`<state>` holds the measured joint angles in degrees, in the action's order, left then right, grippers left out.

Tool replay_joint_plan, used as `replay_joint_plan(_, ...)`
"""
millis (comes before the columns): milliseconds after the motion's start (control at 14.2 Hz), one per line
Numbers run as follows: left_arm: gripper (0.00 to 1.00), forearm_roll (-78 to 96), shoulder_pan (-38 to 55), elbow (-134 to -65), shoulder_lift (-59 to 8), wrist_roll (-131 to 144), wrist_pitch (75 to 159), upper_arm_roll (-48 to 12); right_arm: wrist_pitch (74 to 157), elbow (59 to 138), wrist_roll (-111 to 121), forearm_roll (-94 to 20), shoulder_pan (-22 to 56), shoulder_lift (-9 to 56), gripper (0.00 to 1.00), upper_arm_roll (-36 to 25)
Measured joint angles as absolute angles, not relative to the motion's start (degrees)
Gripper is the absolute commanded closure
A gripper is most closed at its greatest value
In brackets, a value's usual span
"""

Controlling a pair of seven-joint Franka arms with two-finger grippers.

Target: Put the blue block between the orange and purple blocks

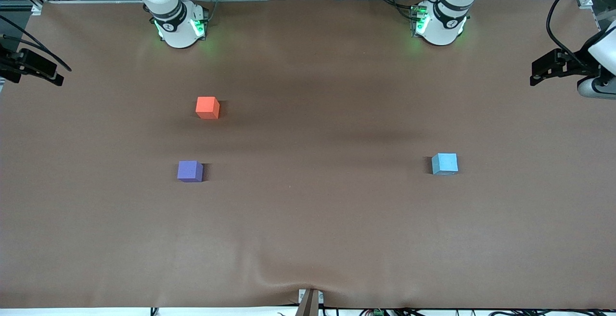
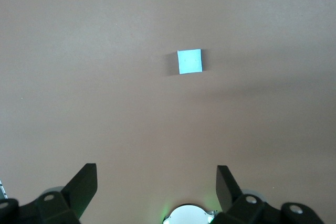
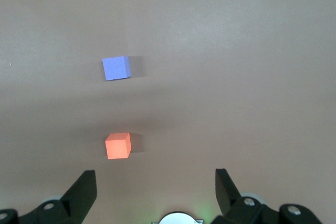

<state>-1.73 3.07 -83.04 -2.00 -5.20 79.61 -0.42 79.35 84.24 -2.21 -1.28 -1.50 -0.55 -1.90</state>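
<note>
The blue block (image 1: pixel 444 163) looks light, rigid and matte, best pinched across flat sides by the spread, empty left tool (image 2: pixel 156 182).

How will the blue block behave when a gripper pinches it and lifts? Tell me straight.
The blue block is a plain cube resting flat on the table, so it probably won't roll or tip. Its flat parallel faces should suit a two-finger pinch, and the matte surface looks unlikely to slip. It seems small enough to be light, though weight and stiffness cannot be judged here.
</note>
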Motion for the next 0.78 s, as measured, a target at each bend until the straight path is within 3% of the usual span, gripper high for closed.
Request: replay_joint_plan(777, 0.00, -1.72, 3.25, -83.39, -2.42, -4.81, 79.58, -1.09, 78.91, 84.24, -2.21, -1.28, -1.50, -0.38, 0.00, -1.95)
